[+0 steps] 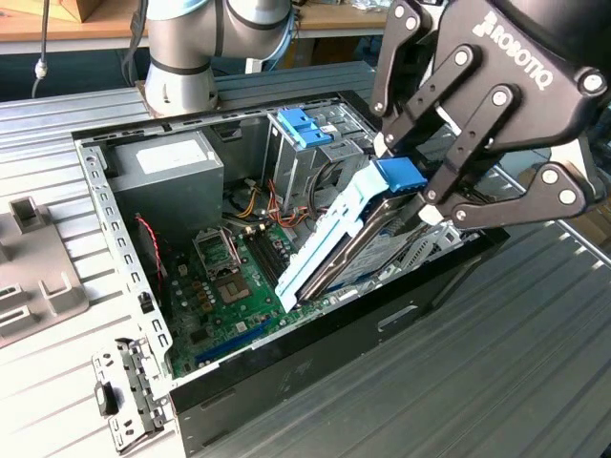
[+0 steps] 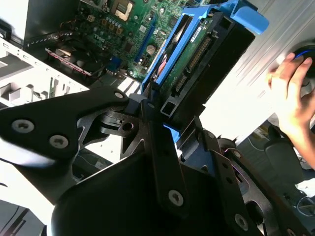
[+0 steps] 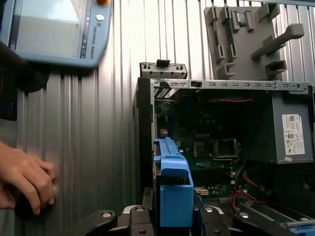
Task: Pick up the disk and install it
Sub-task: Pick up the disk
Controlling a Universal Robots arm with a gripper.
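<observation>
- Disk (image 1: 346, 239) slants, lower end above the open case (image 1: 103, 215), along its black wall.
- Gripper (image 1: 406, 181) clamps its upper blue end.
- Hand (image 3: 24, 177) rests on table (image 3: 98, 147).

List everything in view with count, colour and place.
disk: one, silver with blue rails, tilted over the open case
computer case: one, black and grey, open, on the table
motherboard: one, green, on the case floor
power supply: one, grey with white sticker, in a case corner
drive cage: one, metal with light-blue top, inside the case
plastic fixture: one, grey, on the table, exterior view's left
metal bracket: one, silver, by a case corner
teach pendant: one, blue-grey, over the table
table: one, ribbed silver
person's hand: one, below the pendant
robot arm: one, silver, behind the case
claw: one, black, shut on the disk
</observation>
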